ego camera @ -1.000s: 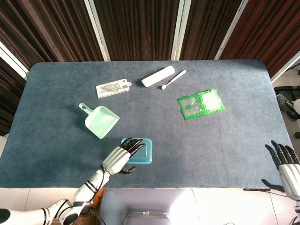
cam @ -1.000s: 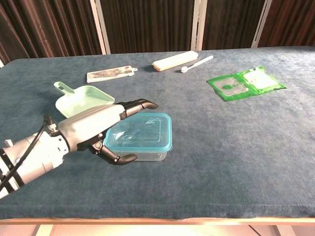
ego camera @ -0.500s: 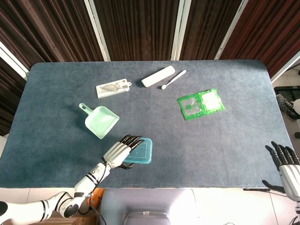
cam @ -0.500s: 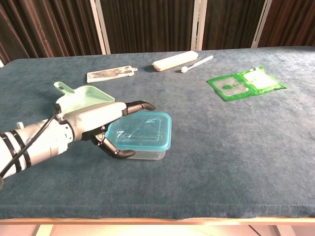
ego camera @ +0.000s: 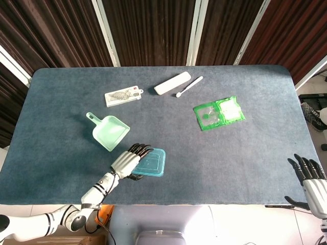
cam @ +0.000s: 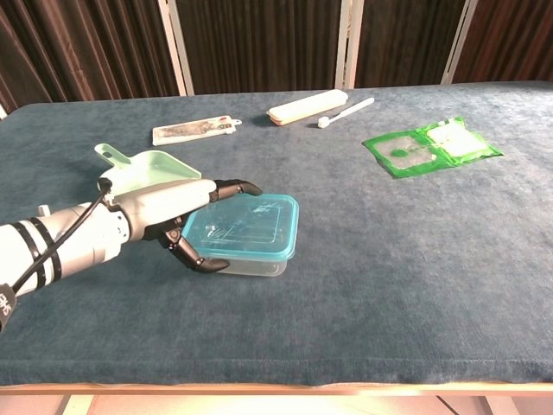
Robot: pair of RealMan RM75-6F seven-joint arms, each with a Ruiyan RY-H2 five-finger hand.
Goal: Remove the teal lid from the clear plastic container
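The clear plastic container (cam: 255, 265) with its teal lid (ego camera: 152, 162) (cam: 246, 225) sits near the table's front edge, left of centre. My left hand (ego camera: 125, 162) (cam: 164, 207) grips the lid's left end: fingers lie over the top and the thumb curls in under the rim at the front-left corner. The lid sits flat on the container. My right hand (ego camera: 311, 181) hangs past the table's front right corner with its fingers spread and nothing in it; the chest view does not show it.
A mint dustpan (ego camera: 110, 132) (cam: 143, 171) lies just behind my left hand. Further back are a carded package (ego camera: 123, 96), a white case (ego camera: 172, 82) and a toothbrush (ego camera: 189, 87). A green packet (ego camera: 218, 113) lies at the right.
My left hand has drawn back toward the left, from lying across the lid to holding its left end. The container has shifted a little with its lid still flat on it. The right hand has barely moved.
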